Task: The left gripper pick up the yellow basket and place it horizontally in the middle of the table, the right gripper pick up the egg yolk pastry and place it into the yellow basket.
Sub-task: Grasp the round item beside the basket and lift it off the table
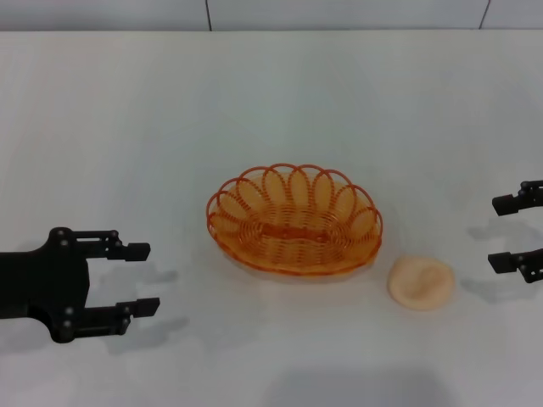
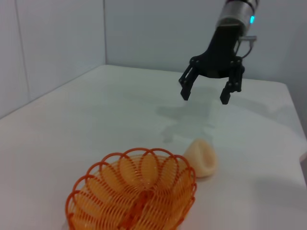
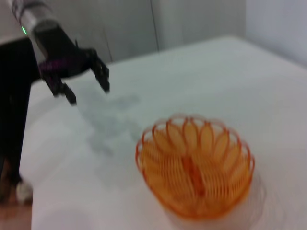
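The yellow basket [image 1: 293, 225] stands upright and empty in the middle of the white table [image 1: 127, 119]. The egg yolk pastry [image 1: 421, 282] lies on the table just right of it, apart from its rim. My left gripper [image 1: 142, 278] is open and empty, low over the table well left of the basket. My right gripper [image 1: 507, 233] is open and empty at the right edge, right of the pastry. The left wrist view shows the basket [image 2: 132, 191], the pastry [image 2: 201, 157] and the right gripper [image 2: 205, 97] beyond. The right wrist view shows the basket [image 3: 194, 165] and the left gripper [image 3: 89, 95]; the pastry is out of view there.
A pale wall [image 1: 254, 13] runs behind the table's far edge. The table's right edge [image 2: 297, 124] shows in the left wrist view. Nothing else lies on the tabletop.
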